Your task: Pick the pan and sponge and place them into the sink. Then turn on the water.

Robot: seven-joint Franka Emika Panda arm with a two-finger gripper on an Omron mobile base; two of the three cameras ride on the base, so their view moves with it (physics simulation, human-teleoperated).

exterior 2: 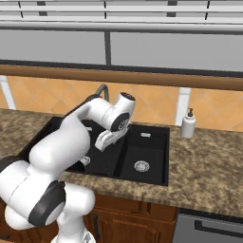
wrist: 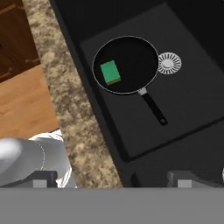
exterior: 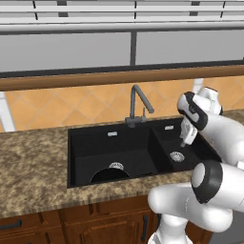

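With the pan (wrist: 125, 64) lying in the sink's (exterior: 86, 138) large basin and the sponge (wrist: 110, 72) resting inside it, placing looks finished. Gripper (exterior: 183, 141) is hovering over the small basin, jaw spread indiscernible. Faucet (exterior: 138, 102) is showing no stream, so its handle is needing a turn next.

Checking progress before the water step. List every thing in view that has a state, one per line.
pan: lying flat in the large basin, beside the drain.
sponge: resting inside the pan, green side up.
sink: holds pan and sponge.
faucet: no stream visible.
end effector: above the sink, holding nothing; opening unclear.
soap dispenser: upright on the counter.
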